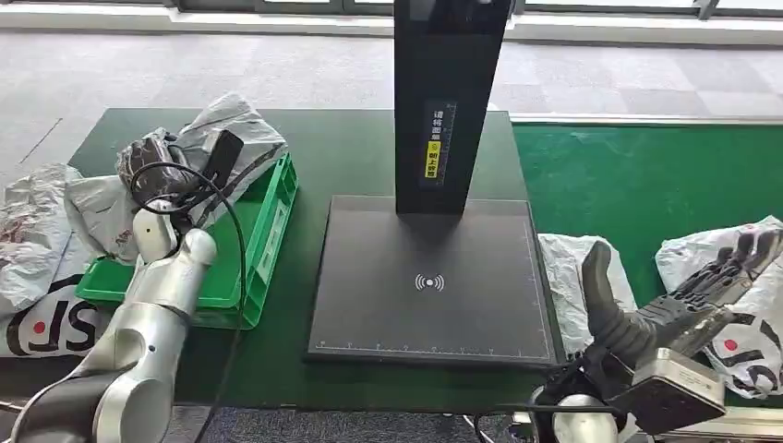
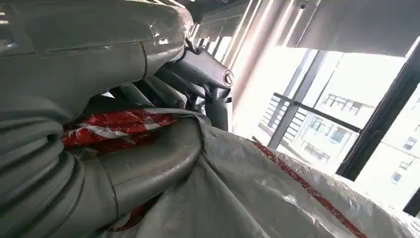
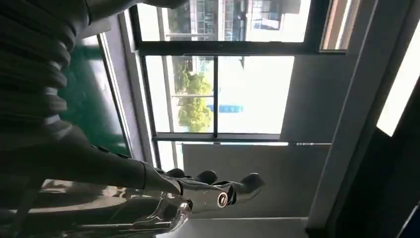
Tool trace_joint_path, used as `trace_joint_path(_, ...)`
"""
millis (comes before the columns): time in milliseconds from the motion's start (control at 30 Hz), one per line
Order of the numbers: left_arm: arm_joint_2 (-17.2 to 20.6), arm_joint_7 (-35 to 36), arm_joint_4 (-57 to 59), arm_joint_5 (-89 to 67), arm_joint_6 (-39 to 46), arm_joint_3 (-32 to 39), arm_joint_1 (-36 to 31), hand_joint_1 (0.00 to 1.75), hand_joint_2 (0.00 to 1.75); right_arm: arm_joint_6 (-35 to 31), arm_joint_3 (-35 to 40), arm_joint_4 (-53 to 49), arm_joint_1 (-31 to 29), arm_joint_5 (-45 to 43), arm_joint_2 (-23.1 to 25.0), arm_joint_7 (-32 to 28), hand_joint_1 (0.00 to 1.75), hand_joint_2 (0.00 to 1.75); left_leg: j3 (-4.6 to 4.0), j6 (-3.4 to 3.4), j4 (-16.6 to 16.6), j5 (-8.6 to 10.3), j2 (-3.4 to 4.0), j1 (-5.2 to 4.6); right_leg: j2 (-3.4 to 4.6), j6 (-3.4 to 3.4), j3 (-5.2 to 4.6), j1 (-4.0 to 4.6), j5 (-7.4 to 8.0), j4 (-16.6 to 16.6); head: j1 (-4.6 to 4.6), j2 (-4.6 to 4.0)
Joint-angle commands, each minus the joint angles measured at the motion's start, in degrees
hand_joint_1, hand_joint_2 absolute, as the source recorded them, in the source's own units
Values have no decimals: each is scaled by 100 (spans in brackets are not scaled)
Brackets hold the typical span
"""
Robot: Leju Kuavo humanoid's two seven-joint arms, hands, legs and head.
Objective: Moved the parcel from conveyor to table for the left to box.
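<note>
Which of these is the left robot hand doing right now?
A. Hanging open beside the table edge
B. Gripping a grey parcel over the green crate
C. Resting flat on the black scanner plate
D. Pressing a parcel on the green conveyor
B: the left robot hand grips a crumpled grey parcel above the green crate, well clear of the black scanner plate.

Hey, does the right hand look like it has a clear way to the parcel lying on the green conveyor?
Probably yes. The right hand hangs open just beside the parcel on the conveyor, and nothing stands between them.
</note>
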Motion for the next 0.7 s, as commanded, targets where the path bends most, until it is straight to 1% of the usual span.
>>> trace_joint_path(33, -53, -2, 73, -140, -4, 835, -14, 175, 175, 67, -343, 46, -49, 26, 94, 4, 0, 175, 9, 1, -7, 0, 7, 4, 5, -1, 11, 5, 4, -11, 0, 0)
trace_joint_path(167, -54, -17, 39, -164, -4, 957, 11, 175, 175, 113, -368, 56, -55, 41, 115, 4, 0, 175, 2, 1, -2, 0, 2, 2, 1, -1, 3, 2, 1, -3, -2, 0)
trace_joint_path(700, -54, -17, 39, -164, -4, 957, 11, 175, 175, 113, -368, 56, -55, 41, 115, 4, 0, 175, 6, 1, -6, 1, -1, 6, -2, -2, 10, 6, 3, -11, -2, 0)
